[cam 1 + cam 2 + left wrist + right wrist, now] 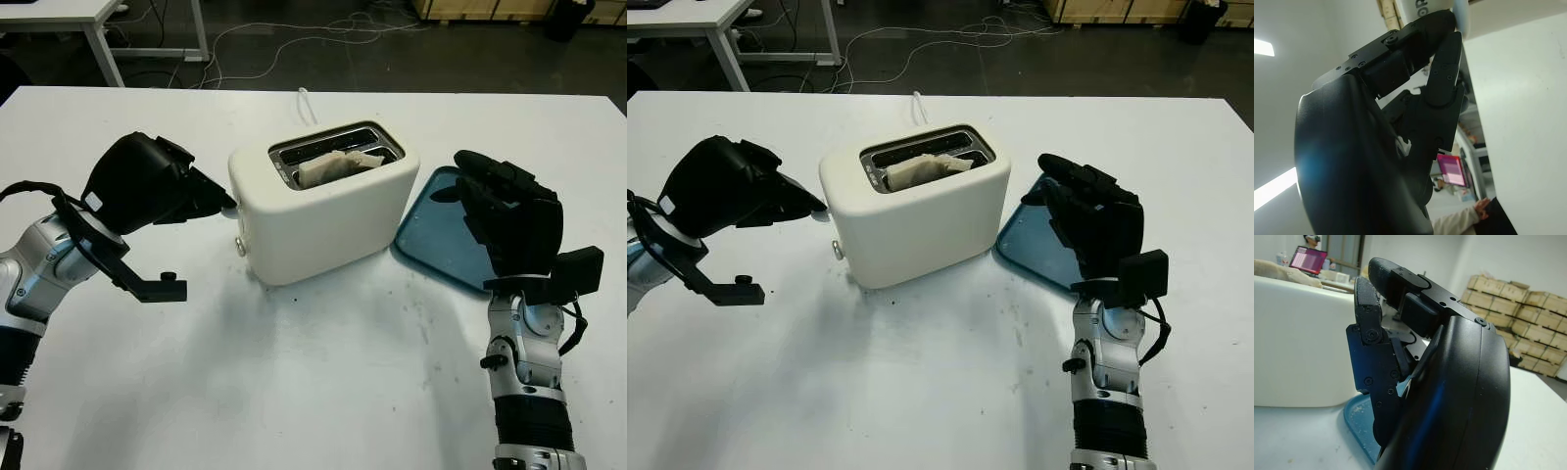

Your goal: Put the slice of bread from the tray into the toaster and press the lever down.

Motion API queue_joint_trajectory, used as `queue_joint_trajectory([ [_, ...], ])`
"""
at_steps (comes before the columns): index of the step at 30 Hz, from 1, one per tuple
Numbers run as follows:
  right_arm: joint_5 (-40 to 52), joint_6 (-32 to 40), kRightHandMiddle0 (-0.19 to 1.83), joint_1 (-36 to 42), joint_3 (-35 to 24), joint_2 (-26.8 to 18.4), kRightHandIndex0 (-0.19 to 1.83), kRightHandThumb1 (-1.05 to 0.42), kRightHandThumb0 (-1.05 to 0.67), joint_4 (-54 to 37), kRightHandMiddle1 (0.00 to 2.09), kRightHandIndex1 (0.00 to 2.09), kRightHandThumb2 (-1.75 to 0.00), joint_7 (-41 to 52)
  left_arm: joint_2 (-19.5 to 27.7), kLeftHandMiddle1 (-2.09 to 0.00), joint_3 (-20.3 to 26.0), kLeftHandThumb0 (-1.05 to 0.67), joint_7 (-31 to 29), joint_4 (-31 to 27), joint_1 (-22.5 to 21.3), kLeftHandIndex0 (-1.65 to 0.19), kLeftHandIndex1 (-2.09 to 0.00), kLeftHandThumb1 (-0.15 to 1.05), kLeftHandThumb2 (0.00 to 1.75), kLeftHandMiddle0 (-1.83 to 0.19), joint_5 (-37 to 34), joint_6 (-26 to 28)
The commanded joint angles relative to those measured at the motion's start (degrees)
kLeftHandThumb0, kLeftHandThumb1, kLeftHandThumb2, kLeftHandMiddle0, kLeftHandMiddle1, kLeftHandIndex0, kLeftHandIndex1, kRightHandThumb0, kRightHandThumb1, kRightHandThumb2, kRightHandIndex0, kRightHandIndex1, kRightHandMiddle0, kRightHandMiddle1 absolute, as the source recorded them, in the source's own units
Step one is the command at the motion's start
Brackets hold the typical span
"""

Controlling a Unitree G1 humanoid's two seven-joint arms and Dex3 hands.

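Note:
A cream toaster (328, 211) stands mid-table with a slice of bread (338, 164) poking up out of its front slot. My left hand (217, 201) is at the toaster's left end, mostly closed, its fingertips (1447, 44) touching the white lever (229, 209), which also appears in the left wrist view (1462, 14). A blue tray (436, 235) lies just right of the toaster with nothing on it. My right hand (470, 181) is held upright above the tray's near edge, open and holding nothing, beside the toaster's right end (1298, 338).
The toaster's white cord (309, 103) runs off the far table edge. A small knob (240, 247) sits below the lever. Another table (88, 15) and floor cables lie beyond. A person's sleeve (1459, 223) appears in the left wrist view.

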Motion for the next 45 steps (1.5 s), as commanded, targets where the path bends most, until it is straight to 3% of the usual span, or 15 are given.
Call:
queue_joint_trajectory([
  [1,0.7,-0.7,1.13,0.6,-0.3,0.3,0.80,-0.92,-0.42,-0.6,0.00,1.08,-0.14,0.1,0.0,-1.03,-0.8,-0.35,-0.1,0.6,-0.6,-1.30,-0.01,0.90,0.00,-1.15,1.0,0.4],
  [14,1.8,-0.1,1.13,0.8,-0.4,0.4,0.81,-0.92,-0.42,-1.2,0.00,1.09,-0.13,0.6,-0.2,-1.06,-2.5,-0.34,0.0,2.3,-0.5,-1.31,-0.01,0.88,0.00,-1.15,1.8,0.0],
  [23,2.4,-0.7,1.13,1.0,-0.5,0.4,0.81,-0.92,-0.42,-1.3,0.00,1.08,-0.14,1.1,-1.8,-0.97,-6.6,-0.29,-0.5,8.2,0.7,-1.35,-0.03,0.87,0.01,-1.17,1.3,-0.1],
  [27,2.6,0.1,1.12,1.5,-0.6,0.4,0.80,-0.92,-0.41,-2.0,0.00,1.08,-0.14,0.9,-4.5,-1.08,-10.0,-0.27,-2.1,13.2,1.4,-1.31,-0.01,0.90,0.01,-1.08,1.2,1.6],
  [31,3.6,0.2,1.12,1.8,-0.7,0.3,0.79,-0.92,-0.40,-2.5,0.00,1.08,-0.14,1.6,-9.4,-0.68,-13.3,-0.26,0.2,21.4,1.5,-1.24,-0.01,0.92,0.06,-1.16,1.1,2.8],
  [35,3.4,1.0,1.13,2.2,-0.9,0.0,0.79,-0.92,-0.40,-3.0,0.00,1.08,-0.14,1.4,-16.5,-0.53,-15.1,-0.24,5.4,29.4,2.7,-1.18,0.00,0.92,0.10,-1.14,-0.7,5.0],
  [39,3.5,1.4,1.13,2.0,-0.9,-0.3,0.79,-0.92,-0.41,-3.1,0.00,1.08,-0.13,1.7,-20.1,-0.62,-17.1,-0.24,10.3,29.7,5.5,-1.15,0.00,0.92,0.18,-1.07,-0.1,6.5],
  [43,3.1,1.1,1.13,1.7,-0.7,-0.5,0.80,-0.92,-0.41,-2.8,0.00,1.08,-0.14,1.9,-19.9,-0.65,-18.1,-0.21,11.7,28.9,6.4,-1.16,0.00,0.92,0.10,-1.04,-0.1,6.0],
  [45,3.1,0.7,1.13,1.5,-0.8,-0.5,0.79,-0.92,-0.40,-2.3,0.00,1.08,-0.14,2.0,-19.3,-0.68,-18.3,-0.25,11.3,27.3,6.6,-1.15,0.00,0.92,0.16,-1.03,0.1,7.4],
])
